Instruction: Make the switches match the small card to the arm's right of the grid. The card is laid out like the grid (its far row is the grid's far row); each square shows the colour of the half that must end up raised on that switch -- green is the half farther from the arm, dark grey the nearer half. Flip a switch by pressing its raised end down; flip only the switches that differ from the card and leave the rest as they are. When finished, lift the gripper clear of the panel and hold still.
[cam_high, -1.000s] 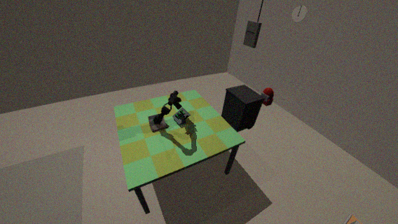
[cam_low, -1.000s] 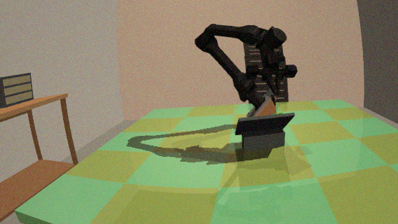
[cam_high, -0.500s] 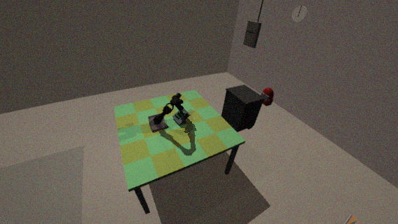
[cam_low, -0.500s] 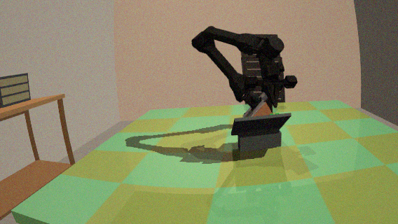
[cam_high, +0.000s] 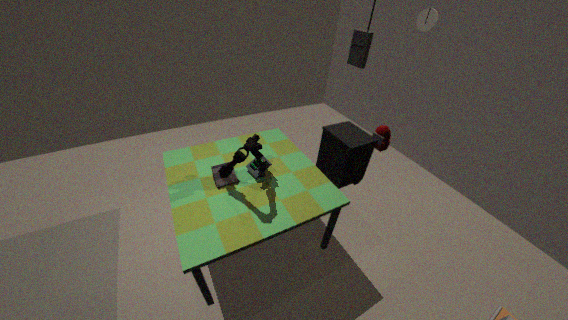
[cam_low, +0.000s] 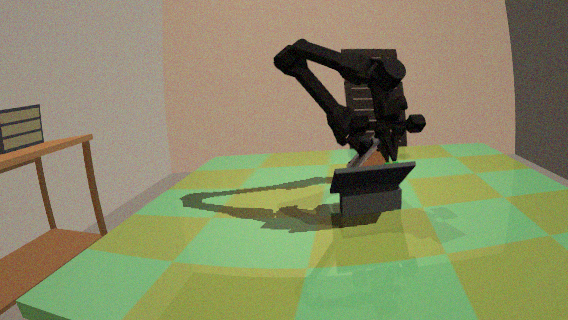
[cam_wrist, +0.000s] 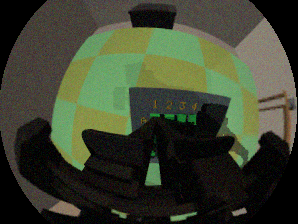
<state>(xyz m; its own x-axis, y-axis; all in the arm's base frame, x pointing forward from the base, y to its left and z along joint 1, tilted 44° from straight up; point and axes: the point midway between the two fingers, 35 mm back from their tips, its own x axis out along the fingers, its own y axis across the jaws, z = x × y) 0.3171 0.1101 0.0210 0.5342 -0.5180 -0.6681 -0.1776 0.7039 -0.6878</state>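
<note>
The tilted grey switch panel (cam_high: 253, 173) (cam_low: 371, 176) (cam_wrist: 138, 102) stands on the table. In the wrist view its top edge carries column labels 1, 2, 3 and another, with a row label at the left. Green switch halves (cam_wrist: 181, 118) show in the far row; most of the nearer rows are hidden behind the fingers. My gripper (cam_low: 392, 158) (cam_wrist: 156, 120) is shut and empty, its tips low over the panel's switches. Whether they touch a switch cannot be told. The small card cannot be made out; a dark shadow and the right finger cover that side.
The checkered table (cam_high: 245, 232) (cam_low: 250, 245) (cam_wrist: 175, 72) carries the arm's base (cam_high: 225, 176) behind the panel. An orange-brown wedge (cam_low: 374, 159) shows at the panel's arm side. A dark cabinet (cam_high: 345, 152) stands beyond the table, and a wooden shelf (cam_low: 45, 150) stands off to one side.
</note>
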